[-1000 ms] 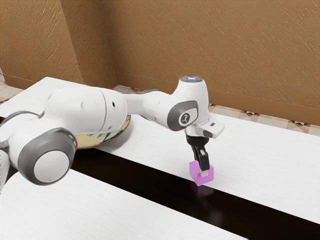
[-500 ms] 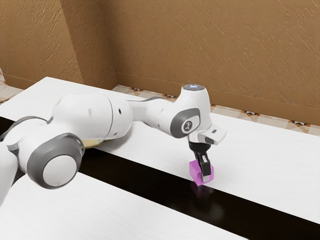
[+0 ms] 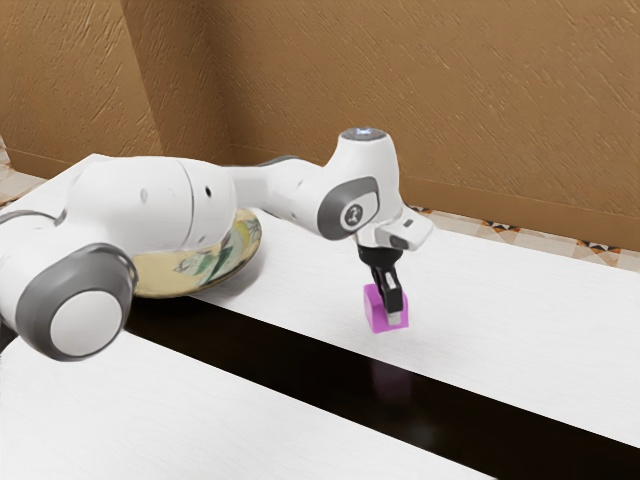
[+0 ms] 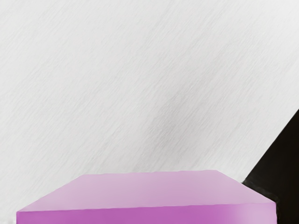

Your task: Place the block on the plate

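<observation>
Block point(image 3: 376, 312), 1 piece, magenta, cube-like, with flat faces; location: raised above the white worktop point(image 3: 540, 310), in the hand point(image 3: 393, 316), well apart from the plate. Hand: black, 2 fingers, pointing downward with a slight slant, pinching the block; the far finger is mostly hidden, so its contact is, in fairness, less plainly seen than the near one's. Plate point(image 3: 218, 264), 1 piece, round, yellowish, with green leaf-like decoration, resting on the worktop towards the exterior view's left, partly covered by the arm point(image 3: 150, 200). Arm: white, grey-trimmed at the joints, reaching over the worktop. Dark strip point(image 3: 300, 365), 1 length, glossy, running across the white surface, with a faint pinkish reflection. Surroundings: textured brown wall point(image 3: 420, 80) and patterned tiled floor point(image 3: 500, 226) beyond the worktop. Wrist view: the block's paler face and deeper magenta side, with a soft grey shadow on the white surface.
</observation>
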`<state>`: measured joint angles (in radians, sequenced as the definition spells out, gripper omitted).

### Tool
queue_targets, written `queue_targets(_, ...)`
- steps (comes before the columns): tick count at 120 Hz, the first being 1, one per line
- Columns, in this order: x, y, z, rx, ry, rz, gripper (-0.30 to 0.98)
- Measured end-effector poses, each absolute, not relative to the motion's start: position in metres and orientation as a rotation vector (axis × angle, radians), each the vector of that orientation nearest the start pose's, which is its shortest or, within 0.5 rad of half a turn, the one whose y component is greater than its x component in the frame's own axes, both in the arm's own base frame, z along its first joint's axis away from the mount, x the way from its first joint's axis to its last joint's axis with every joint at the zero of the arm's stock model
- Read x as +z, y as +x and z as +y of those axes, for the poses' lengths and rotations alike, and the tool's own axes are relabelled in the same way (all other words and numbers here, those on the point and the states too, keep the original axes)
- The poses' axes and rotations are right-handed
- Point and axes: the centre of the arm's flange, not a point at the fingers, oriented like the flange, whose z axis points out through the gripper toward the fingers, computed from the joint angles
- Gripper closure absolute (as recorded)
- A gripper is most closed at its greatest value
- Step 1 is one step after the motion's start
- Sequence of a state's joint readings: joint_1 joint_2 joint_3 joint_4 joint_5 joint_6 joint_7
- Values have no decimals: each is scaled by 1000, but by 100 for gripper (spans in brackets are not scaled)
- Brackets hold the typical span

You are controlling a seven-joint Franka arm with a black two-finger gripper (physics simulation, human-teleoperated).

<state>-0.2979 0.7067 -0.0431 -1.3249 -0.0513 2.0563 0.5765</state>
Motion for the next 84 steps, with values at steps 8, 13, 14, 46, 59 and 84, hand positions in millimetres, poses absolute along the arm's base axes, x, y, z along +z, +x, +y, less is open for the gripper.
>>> queue_targets(8, 336, 698, -225, -72, -2908, 1338, 30)
queue_targets(13, 345, 698, -213, -84, -2914, 1313, 30)
queue_targets(14, 348, 699, -210, -87, -2915, 1308, 30)
queue_targets(46, 408, 703, -106, -165, -2949, 1081, 30)
queue_targets(59, 419, 704, -72, -167, -2962, 1007, 30)
queue_targets(84, 428, 701, -6, -143, -2995, 864, 30)
